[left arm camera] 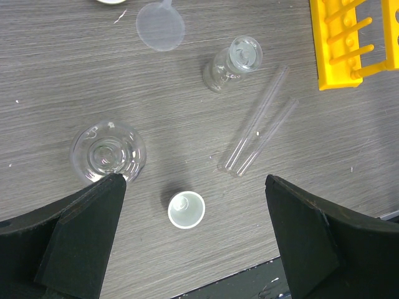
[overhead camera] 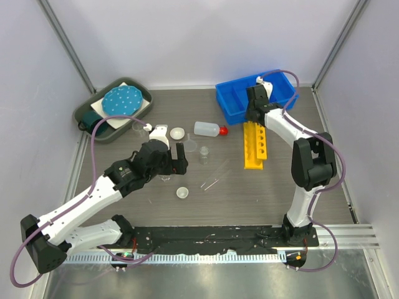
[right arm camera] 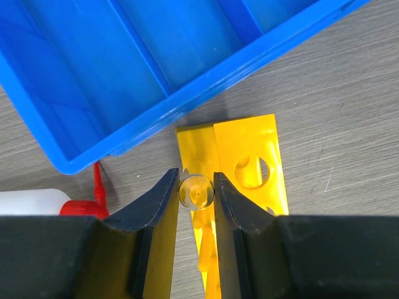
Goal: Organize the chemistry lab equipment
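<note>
Step in hand: racking a tube. Right gripper (right arm camera: 196, 182) is clamped on a clear glass tube (right arm camera: 196, 193), seen end-on, hanging over the far end of the yellow rack (right arm camera: 249, 149), just short of the blue bin (right arm camera: 68, 81). The tube sits beside the visible hole (right arm camera: 252, 171), not over it. The next move is likely to open and let go of the tube here, at the row of pegs.

Tight spot: bin wall just beyond the rack, red-capped bottle (overhead camera: 209, 129) just left of it.

Left gripper (left arm camera: 193, 187) hovers with fingers wide apart and holds nothing. It is well left of the rack, over two loose tubes (left arm camera: 259, 121), a white dish (left arm camera: 186, 210) and a beaker (left arm camera: 107, 152) — open tabletop (left arm camera: 62, 81) there, room to move.
</note>
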